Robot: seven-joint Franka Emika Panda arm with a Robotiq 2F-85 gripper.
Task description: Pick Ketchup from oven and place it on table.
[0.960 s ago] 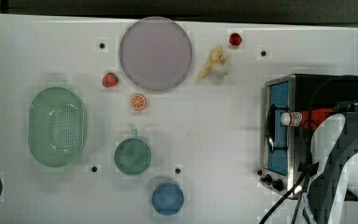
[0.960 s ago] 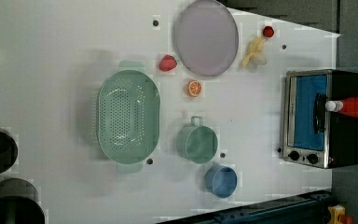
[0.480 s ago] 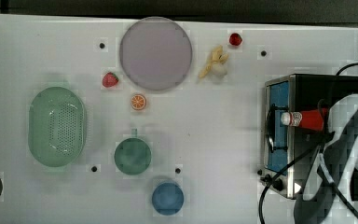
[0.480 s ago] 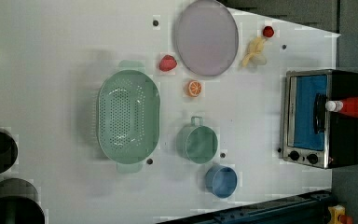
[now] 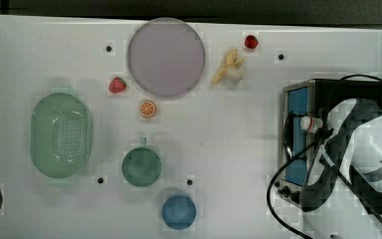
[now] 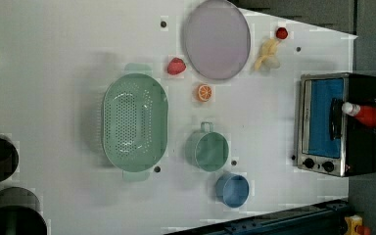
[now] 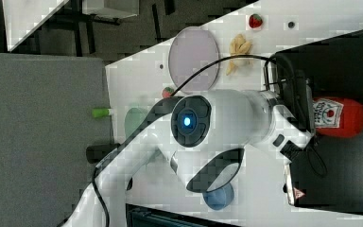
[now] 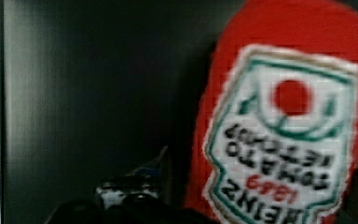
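- The ketchup lies on its side on the flat black top of the oven, not behind the blue glass door.
- In the left view the bottle's white cap points toward the door side and its red base toward the oven's back edge, so the long axis runs front to back across the roof.
- The gripper hangs right at the bottle's label end in the right view, the wrist leaning in over the oven top.
- The jaws look spread wide with the bottle between them, though the arm's housing hides the fingertips, so that is a fair reading rather than a clear sight.
- The wrist view has the label close and big, bottle between the jaws.
- My read: the closing line must cross the bottle's width.
- The white table has bare space beside the oven for the drop.
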